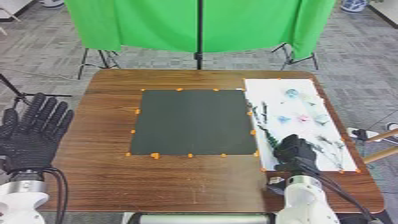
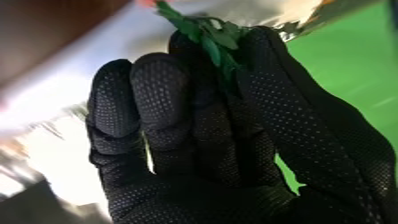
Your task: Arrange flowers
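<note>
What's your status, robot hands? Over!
Left hand open, left of the table. Right hand pinching green leafy sprig above white sheet. Pink flower lying ahead, possibly in the way. Over.

Bright, even light overhead; wrist view's background blurred, white glare behind.

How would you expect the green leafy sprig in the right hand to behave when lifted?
The leafy sprig looks slender, so probably light. Its thin leaves splay loosely beyond the right hand, so they may bend or snag.
</note>
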Action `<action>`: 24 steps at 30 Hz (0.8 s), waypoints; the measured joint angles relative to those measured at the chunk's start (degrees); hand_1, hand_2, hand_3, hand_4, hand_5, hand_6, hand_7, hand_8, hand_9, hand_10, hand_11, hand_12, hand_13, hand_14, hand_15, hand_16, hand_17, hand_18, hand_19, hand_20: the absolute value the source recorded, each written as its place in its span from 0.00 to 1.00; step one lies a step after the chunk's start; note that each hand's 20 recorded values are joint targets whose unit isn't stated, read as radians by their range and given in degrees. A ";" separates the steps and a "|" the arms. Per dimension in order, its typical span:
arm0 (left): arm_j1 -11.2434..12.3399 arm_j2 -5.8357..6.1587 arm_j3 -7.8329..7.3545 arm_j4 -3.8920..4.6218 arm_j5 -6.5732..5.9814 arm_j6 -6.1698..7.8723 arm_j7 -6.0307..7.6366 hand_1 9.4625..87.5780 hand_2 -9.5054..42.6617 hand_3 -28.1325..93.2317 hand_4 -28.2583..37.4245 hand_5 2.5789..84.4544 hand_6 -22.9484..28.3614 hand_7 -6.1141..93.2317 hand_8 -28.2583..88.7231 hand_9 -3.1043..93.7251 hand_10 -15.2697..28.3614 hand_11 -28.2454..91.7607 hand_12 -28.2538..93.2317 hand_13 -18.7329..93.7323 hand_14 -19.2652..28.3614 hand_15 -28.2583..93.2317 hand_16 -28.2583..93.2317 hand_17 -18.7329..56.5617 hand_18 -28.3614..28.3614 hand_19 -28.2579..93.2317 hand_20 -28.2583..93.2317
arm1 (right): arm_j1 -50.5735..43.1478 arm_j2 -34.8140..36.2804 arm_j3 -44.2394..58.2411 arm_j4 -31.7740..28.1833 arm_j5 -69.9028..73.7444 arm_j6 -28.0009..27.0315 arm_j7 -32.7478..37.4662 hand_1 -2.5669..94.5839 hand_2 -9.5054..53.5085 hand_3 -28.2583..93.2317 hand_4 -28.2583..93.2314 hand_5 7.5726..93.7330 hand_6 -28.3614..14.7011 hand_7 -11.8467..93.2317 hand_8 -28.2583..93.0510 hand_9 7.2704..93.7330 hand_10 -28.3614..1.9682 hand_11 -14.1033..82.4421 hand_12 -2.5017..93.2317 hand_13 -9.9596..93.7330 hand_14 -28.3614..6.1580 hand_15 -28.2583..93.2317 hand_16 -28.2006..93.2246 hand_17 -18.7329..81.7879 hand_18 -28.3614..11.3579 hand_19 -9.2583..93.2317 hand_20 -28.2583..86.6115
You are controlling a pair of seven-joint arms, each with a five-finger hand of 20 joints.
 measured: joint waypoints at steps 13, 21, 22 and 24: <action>0.12 0.10 -0.48 -0.03 -1.13 0.53 0.18 0.20 0.43 0.83 0.00 0.54 0.59 0.17 0.17 0.44 0.66 0.36 0.33 0.44 0.70 0.48 0.20 0.26 0.70 0.41 0.34 | 7.87 0.52 -6.27 -2.72 6.45 14.19 -1.27 0.65 0.00 0.85 0.07 0.76 0.65 0.58 0.37 0.88 0.62 0.38 0.57 0.76 0.56 0.72 0.66 0.56 0.08 0.91 0.55; 0.66 0.50 -1.45 -0.18 -1.30 0.87 0.77 0.20 0.43 0.83 0.00 0.54 0.59 0.17 0.17 0.44 0.66 0.36 0.33 0.44 0.70 0.48 0.20 0.26 0.70 0.41 0.34 | 16.05 -1.86 -11.45 -0.74 7.58 10.95 -3.62 0.63 0.00 0.86 0.08 0.76 0.64 0.59 0.37 0.87 0.59 0.41 0.58 0.76 0.51 0.76 0.65 0.56 0.05 0.93 0.55; 0.69 0.65 -1.44 -0.18 -1.32 0.97 0.88 0.20 0.43 0.83 0.00 0.54 0.59 0.17 0.17 0.44 0.66 0.36 0.33 0.44 0.70 0.47 0.20 0.26 0.70 0.41 0.34 | 17.54 -2.83 -12.57 0.43 7.90 10.00 -3.40 0.63 0.00 0.86 0.09 0.76 0.64 0.59 0.37 0.88 0.59 0.42 0.58 0.77 0.50 0.76 0.64 0.57 0.04 0.94 0.55; 0.72 1.02 -1.36 -0.18 -1.41 1.27 1.08 0.20 0.43 0.83 0.00 0.54 0.59 0.17 0.17 0.44 0.66 0.36 0.33 0.44 0.70 0.48 0.20 0.26 0.70 0.41 0.34 | 20.40 -4.93 -14.79 2.91 8.43 8.07 -2.84 0.63 0.00 0.86 0.09 0.76 0.65 0.59 0.37 0.89 0.59 0.43 0.58 0.78 0.51 0.77 0.64 0.58 0.04 0.95 0.55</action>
